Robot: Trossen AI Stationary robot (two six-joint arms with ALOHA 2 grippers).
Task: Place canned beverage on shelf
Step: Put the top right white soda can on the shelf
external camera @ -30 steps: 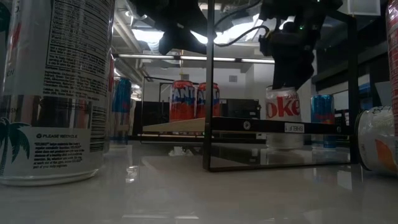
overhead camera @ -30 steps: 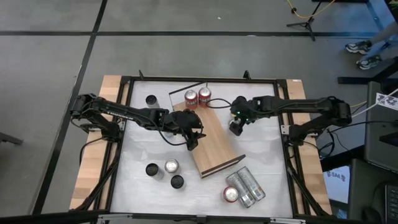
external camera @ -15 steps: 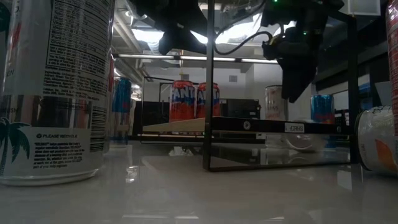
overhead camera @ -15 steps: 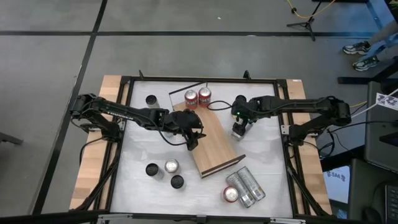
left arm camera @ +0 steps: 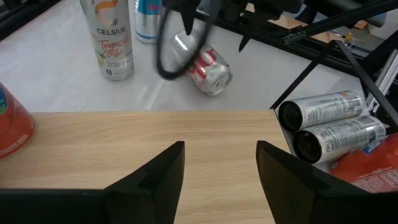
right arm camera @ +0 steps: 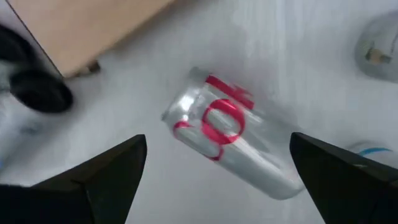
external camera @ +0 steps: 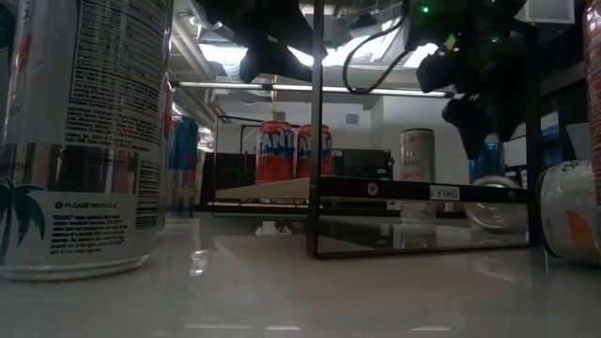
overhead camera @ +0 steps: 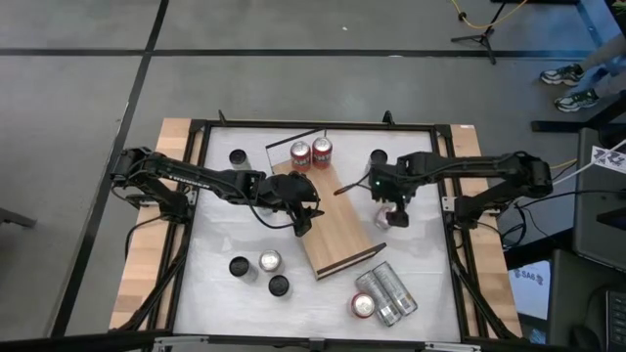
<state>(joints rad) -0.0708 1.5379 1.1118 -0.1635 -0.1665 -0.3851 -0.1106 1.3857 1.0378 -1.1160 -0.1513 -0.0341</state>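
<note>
In the right wrist view the silver can with red lettering [right arm camera: 230,146] is smeared by blur, so its label cannot be read, and a second can [right arm camera: 380,46] is cut off by the picture's edge. From above, the right gripper [overhead camera: 392,207] covers most of that fallen can. In the low view, the big can [external camera: 80,131] close to the camera runs off the top and side, and a lying can [external camera: 569,223] is cropped at the opposite edge. Both arms show there only as dark shapes.
</note>
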